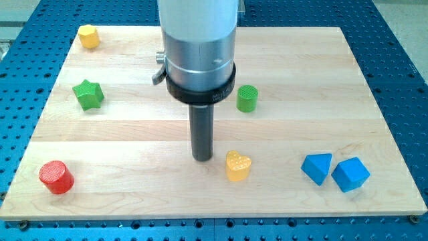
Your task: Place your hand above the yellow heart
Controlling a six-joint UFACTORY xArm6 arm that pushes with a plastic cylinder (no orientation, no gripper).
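Observation:
The yellow heart (238, 166) lies on the wooden board (134, 140) at the lower middle of the view. My tip (202, 158) rests on the board just to the left of the heart, a small gap apart from it, at about the same height in the view. The rod hangs from the large silver arm body (199, 53) at the view's top centre.
A green cylinder (247, 98) stands up and right of the tip. A blue triangular block (317, 167) and a blue cube-like block (350, 175) sit at the lower right. A red cylinder (56, 177) is at the lower left, a green star (88, 94) at the left, a yellow hexagon (89, 36) at the top left.

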